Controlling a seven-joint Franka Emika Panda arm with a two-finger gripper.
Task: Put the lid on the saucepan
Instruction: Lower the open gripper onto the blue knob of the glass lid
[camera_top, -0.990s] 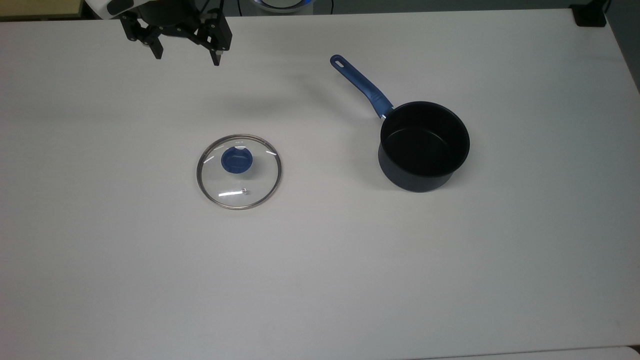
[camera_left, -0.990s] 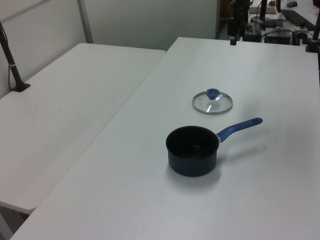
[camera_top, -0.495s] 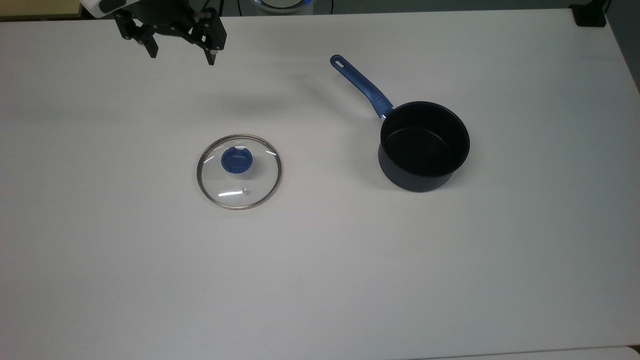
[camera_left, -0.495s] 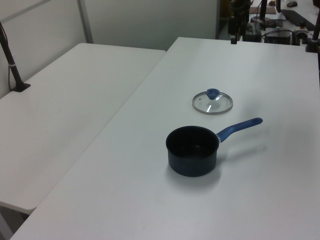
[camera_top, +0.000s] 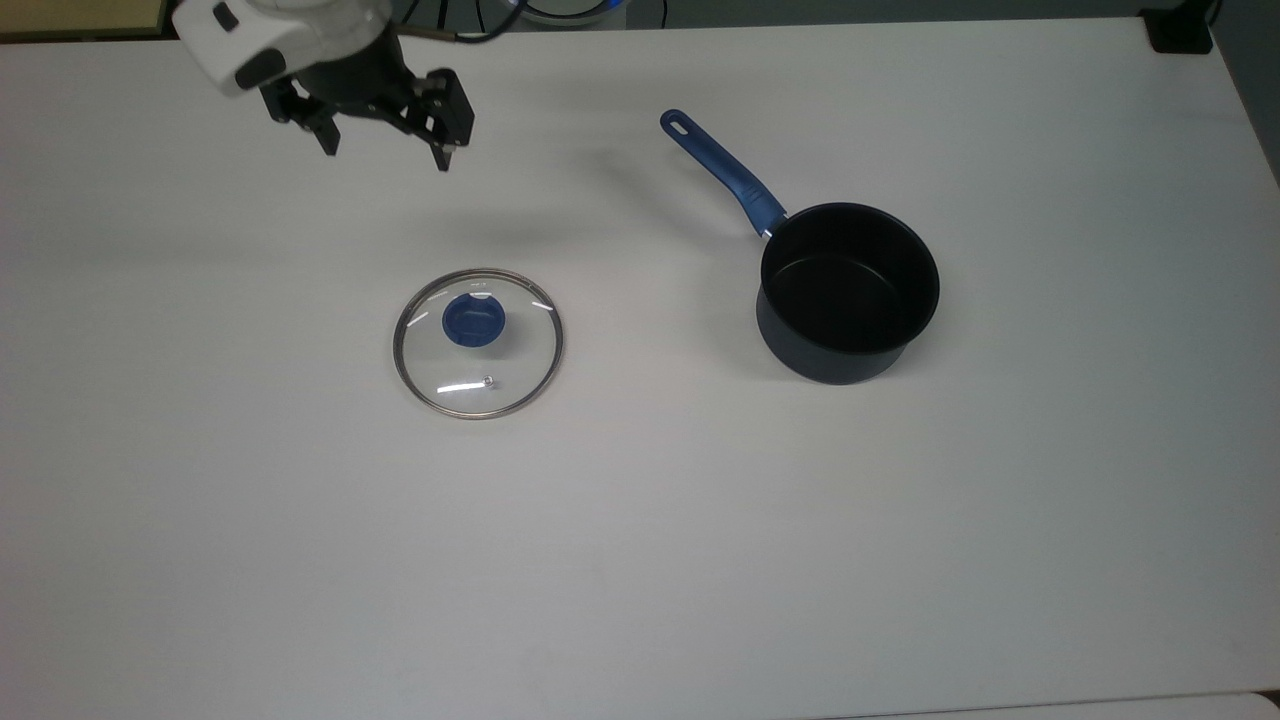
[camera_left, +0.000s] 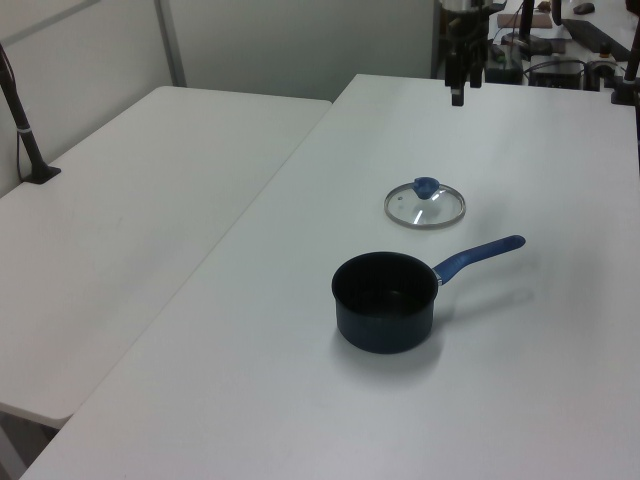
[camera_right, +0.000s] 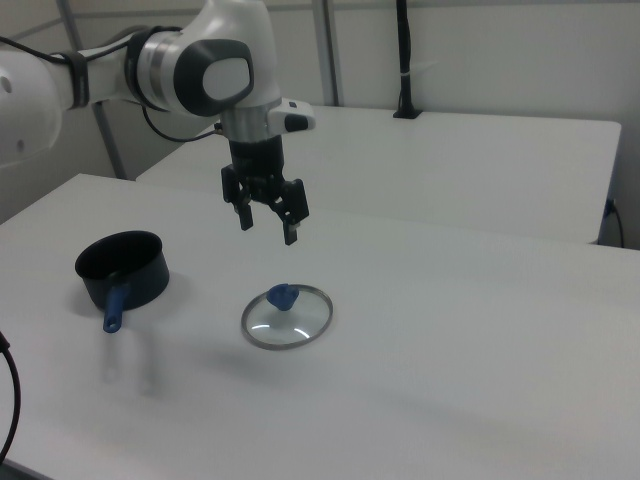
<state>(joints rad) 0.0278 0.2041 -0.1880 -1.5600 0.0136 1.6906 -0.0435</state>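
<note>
- The white bench (camera_top: 640, 560) carries both things of the task; a second white bench (camera_left: 130, 220) stands against it on the left view's left.
- The white robot arm (camera_right: 190, 65) reaches over the bench from the right view's left and points its tool downward.
- The saucepan (camera_top: 848, 292) stands upright on the bench on the top view's right, open and with nothing inside. Its long blue handle (camera_top: 722, 174) points toward the top view's upper left and has a hole at its end.
- The lid (camera_top: 478, 342) lies flat on the bench, well apart from the saucepan, on the top view's left of it. Its blue knob (camera_top: 473, 320) faces up.
- The gripper (camera_top: 385, 152) hangs in the air above the bench, beyond the lid toward the top view's upper left. Its jaws are released, spread wide, and they hold nothing.
- A small steam vent (camera_top: 487, 380) sits in the glass near the rim.
</note>
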